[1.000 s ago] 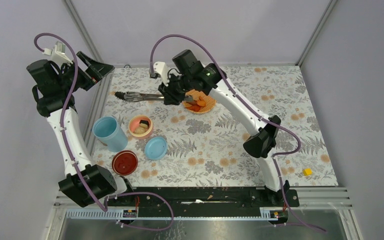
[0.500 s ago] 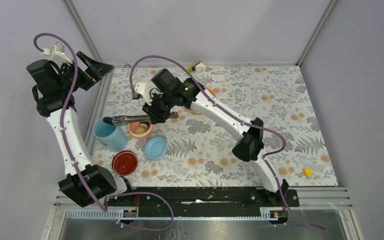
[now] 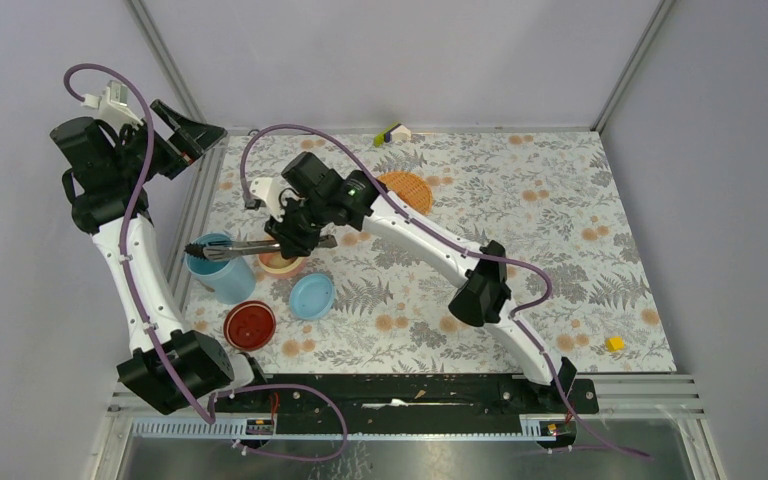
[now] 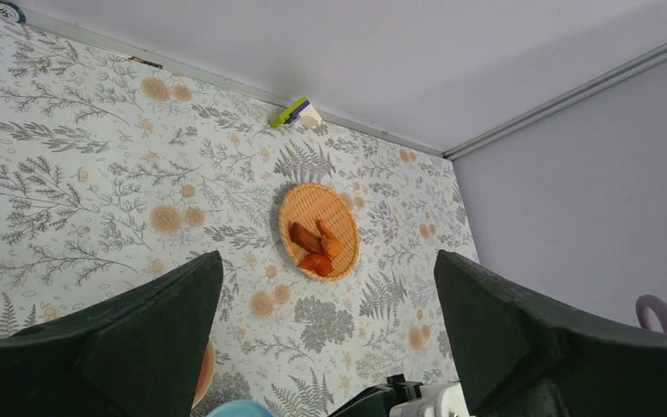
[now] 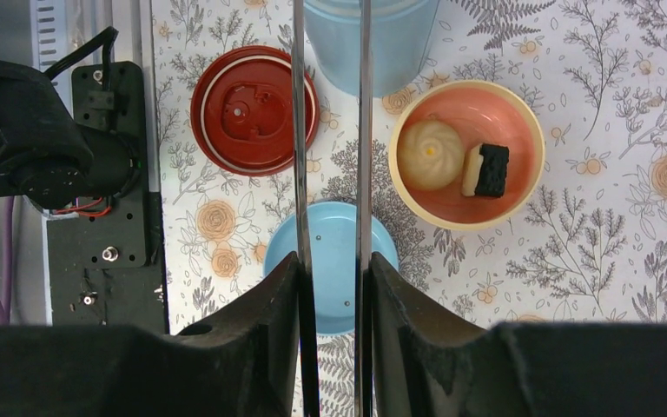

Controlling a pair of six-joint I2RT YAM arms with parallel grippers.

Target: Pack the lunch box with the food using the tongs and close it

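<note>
My right gripper [image 3: 295, 238] [image 5: 332, 261] is shut on the tongs [image 3: 240, 246] [image 5: 298, 130], squeezing their two silver arms almost parallel. The tong tips reach left over the light blue lunch box tub [image 3: 217, 268] [image 5: 382, 52]; they run out of the right wrist view, and whether they hold food is unclear. Right of the tub, the pink-orange inner bowl [image 5: 467, 104] holds a beige bun [image 5: 432, 155] and a black-and-white sushi roll [image 5: 486, 170]. The round blue lid [image 3: 312, 296] [image 5: 334, 234] lies flat nearby. Orange food chunks [image 4: 317, 248] rest on the woven plate [image 3: 405, 190] [image 4: 308, 200]. My left gripper [image 3: 185, 135] [image 4: 327, 287] hangs open, raised at the back left.
A red round lid [image 3: 250, 325] [image 5: 254, 109] lies near the left arm's base [image 3: 175, 368]. A small purple-and-green object [image 3: 392, 133] [image 4: 293, 111] sits against the back wall, and a small yellow block [image 3: 615, 343] at the front right. A metal frame rail [image 3: 195, 215] borders the table's left side.
My right arm has swung from over the woven plate to the near left with the tongs, bringing their tips over the blue tub. The left arm has stayed still.
</note>
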